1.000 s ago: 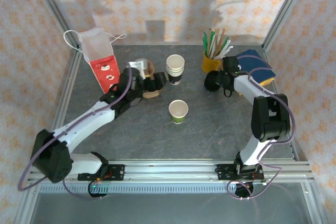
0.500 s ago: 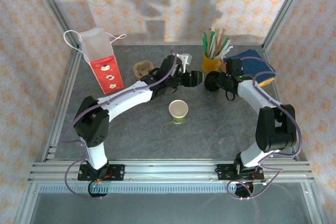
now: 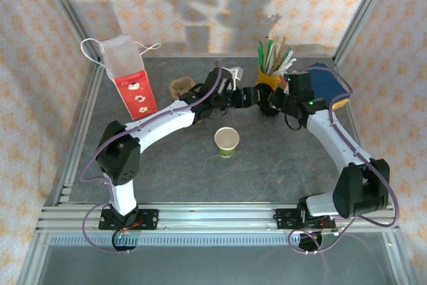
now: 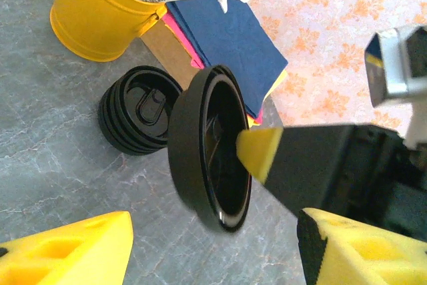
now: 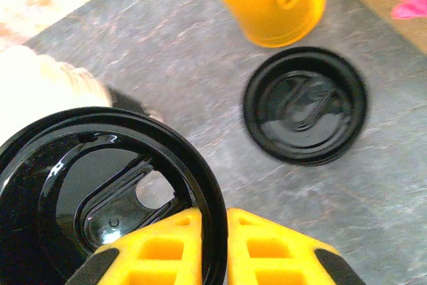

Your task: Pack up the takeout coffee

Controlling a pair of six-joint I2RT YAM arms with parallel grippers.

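Two grippers meet at the back of the table (image 3: 167, 178), just in front of the yellow mug (image 3: 268, 79) of sticks. The right gripper (image 5: 213, 221) is clenched on the rim of a black lid (image 5: 100, 191) and holds it up on edge. The left gripper (image 4: 213, 231) faces that lid with its yellow fingers (image 4: 67, 248) spread wide, one to each side of the lid and apart from it; it is released and grips nothing. A stack of black lids (image 4: 137, 115) lies on the table just beside the mug. Next to that stack is a pile of navy and pink napkins (image 4: 227, 38). The takeout coffee cup (image 3: 227, 141) stands upright and uncovered near the middle of the table, on the near side of both grippers and apart from them. A red-and-white paper bag (image 3: 130, 81) stands at the back left, with a brown cardboard piece (image 3: 180, 87) just to its right.
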